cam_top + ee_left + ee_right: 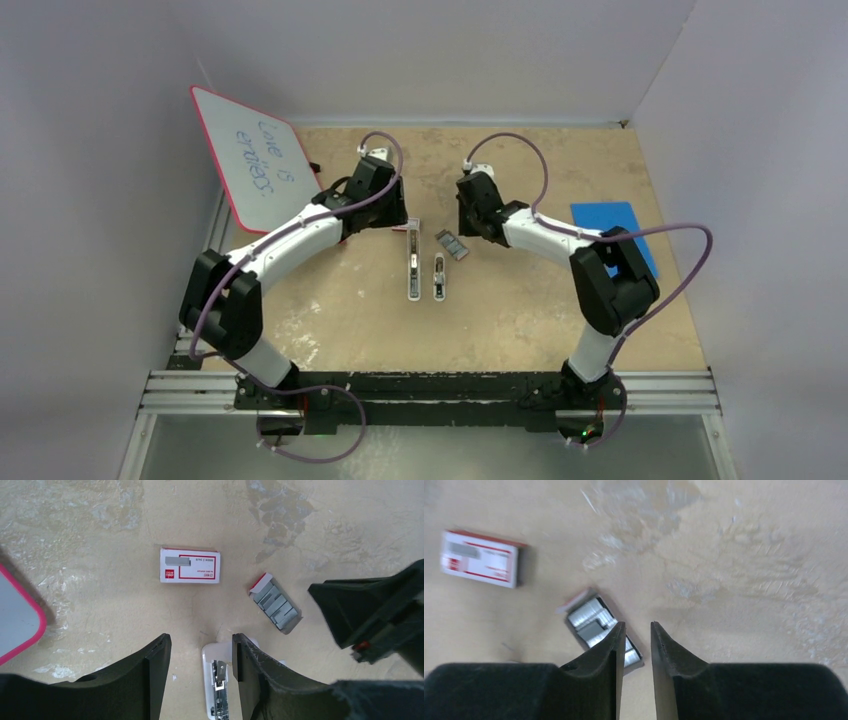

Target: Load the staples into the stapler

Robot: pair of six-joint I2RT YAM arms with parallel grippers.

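The stapler lies open in mid-table as two white bars, a longer one [411,268] and a shorter one [439,277]. The longer bar's far end with its metal channel [218,685] lies between and below my left gripper's [201,652] open, empty fingers. The staples [274,602] are grey ribbed blocks in a small open tray right of that bar; they also show in the top view [452,245] and the right wrist view [589,617]. My right gripper [638,627] hovers just right of the tray, jaws narrowly apart and empty.
A red-and-white staple box [190,565] lies beyond the stapler, also in the right wrist view [480,558]. A pink-rimmed whiteboard [255,160] leans at the back left. A blue sheet [612,230] lies at the right. My right gripper's body [380,615] shows beside the tray.
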